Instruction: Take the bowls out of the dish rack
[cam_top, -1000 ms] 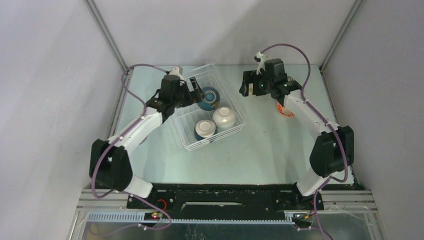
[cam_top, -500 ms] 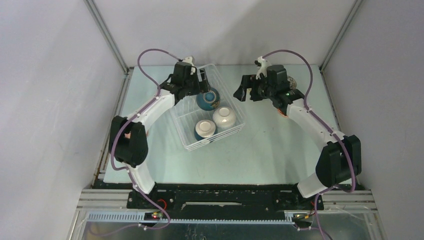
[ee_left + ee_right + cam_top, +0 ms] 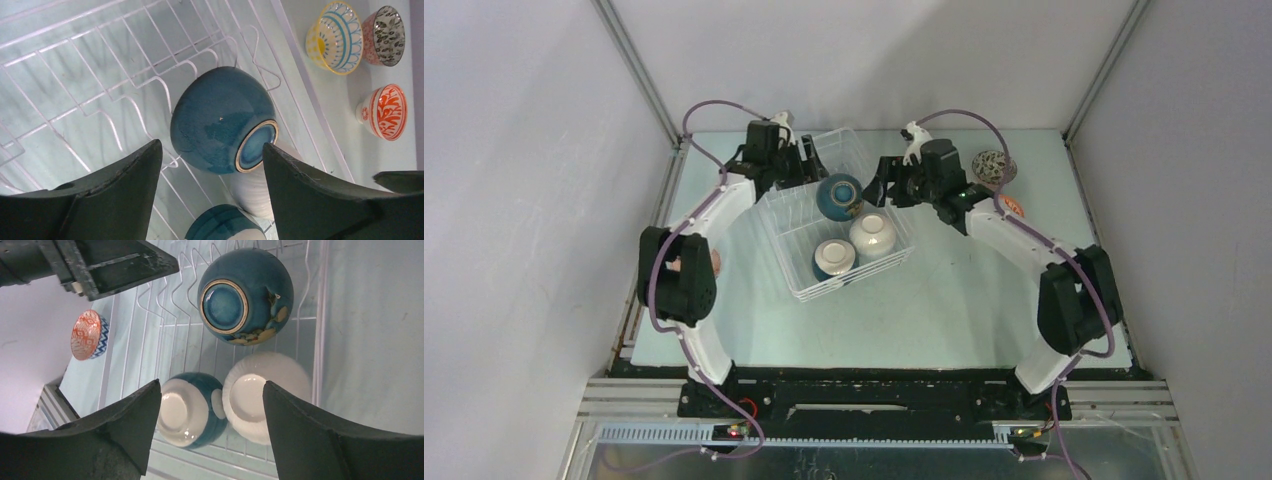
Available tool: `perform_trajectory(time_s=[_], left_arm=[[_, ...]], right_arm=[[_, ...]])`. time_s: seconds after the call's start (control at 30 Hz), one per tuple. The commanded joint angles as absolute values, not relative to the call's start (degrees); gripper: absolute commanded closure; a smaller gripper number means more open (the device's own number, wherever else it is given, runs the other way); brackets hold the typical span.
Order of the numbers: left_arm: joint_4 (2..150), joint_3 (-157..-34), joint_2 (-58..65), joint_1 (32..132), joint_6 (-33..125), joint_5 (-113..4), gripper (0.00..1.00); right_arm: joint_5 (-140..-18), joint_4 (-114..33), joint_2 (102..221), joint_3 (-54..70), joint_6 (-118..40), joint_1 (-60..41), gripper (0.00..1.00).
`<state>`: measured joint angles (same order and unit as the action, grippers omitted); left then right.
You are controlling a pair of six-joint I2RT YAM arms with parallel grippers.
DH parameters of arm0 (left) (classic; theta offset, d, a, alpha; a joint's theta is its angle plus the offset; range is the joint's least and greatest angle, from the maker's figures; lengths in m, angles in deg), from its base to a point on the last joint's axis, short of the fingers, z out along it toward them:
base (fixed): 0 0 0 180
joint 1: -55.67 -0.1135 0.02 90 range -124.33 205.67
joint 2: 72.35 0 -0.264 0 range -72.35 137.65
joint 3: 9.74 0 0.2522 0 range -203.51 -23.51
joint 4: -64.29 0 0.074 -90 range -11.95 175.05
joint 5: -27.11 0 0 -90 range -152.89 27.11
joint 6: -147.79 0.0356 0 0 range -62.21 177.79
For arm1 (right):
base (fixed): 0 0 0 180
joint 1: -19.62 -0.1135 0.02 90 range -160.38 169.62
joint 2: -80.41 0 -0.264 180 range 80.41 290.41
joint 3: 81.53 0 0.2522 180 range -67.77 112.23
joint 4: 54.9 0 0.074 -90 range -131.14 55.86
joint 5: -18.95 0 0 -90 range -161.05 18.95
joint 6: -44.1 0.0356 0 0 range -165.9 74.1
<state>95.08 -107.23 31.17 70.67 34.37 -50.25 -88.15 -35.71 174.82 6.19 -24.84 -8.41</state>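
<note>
W/ left pincer & right pincer both wide open, empty, above the dish rack, we'd bring the right to the teal bowl tipped on the far tines, close on it, & keep the left clear.

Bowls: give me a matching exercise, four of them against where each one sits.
Bowls
1. teal bowl
2. white bowl
3. speckled bowl
4. zigzag bowl

Places, as seen from the top view
A. on the table, left of the rack
B. in the rack, far part
C. on the table, right of the rack
D. in the rack, near part

Pairs: 1-B, 2-D, 3-C, 4-A
</note>
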Motion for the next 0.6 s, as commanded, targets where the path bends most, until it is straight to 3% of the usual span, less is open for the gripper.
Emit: perform_trajectory(time_s=[0.0, 0.27, 0.57], left_arm=[[91.4, -109.4, 31.3, 69.3, 33.9, -44.2, 0.21], [87.6, -111.3, 35.7, 67.0, 31.1, -36.9, 0.30], [89.4, -114.1, 39.8, 66.9, 31.8, -36.7, 0.30]], right_arm=[[-86.1, -42.4, 178.9, 7.7, -19.9, -9.4, 0.21], [-82.3, -39.7, 188.9, 16.0, -19.2, -10.9, 0.33], [-80.6, -39.5, 194.8, 20.3, -18.2, -11.8, 0.38]])
